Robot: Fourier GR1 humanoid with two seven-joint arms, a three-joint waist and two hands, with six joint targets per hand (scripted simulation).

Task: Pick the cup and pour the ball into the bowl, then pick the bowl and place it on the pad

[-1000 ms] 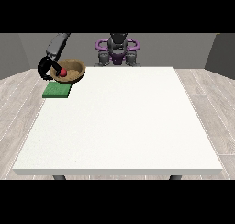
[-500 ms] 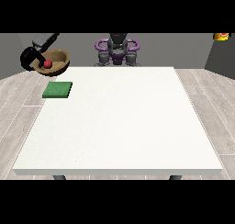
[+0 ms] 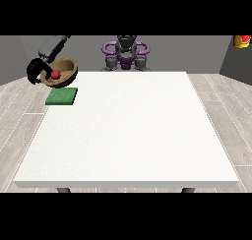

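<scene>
The bowl, likely rigid and light, is gripped at its rim by the curled hand, tilted above the pad, the ball free to roll.

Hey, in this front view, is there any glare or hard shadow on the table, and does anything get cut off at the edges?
Front view: the table is evenly lit, no glare or hard shadow; a red-yellow object is cropped at the right edge.

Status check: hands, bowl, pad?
Hand at the view's left grips the bowl, lifted, red ball inside. Green pad bare on the table, just below the bowl. Other hand not seen. Nothing blocking the pad.
</scene>
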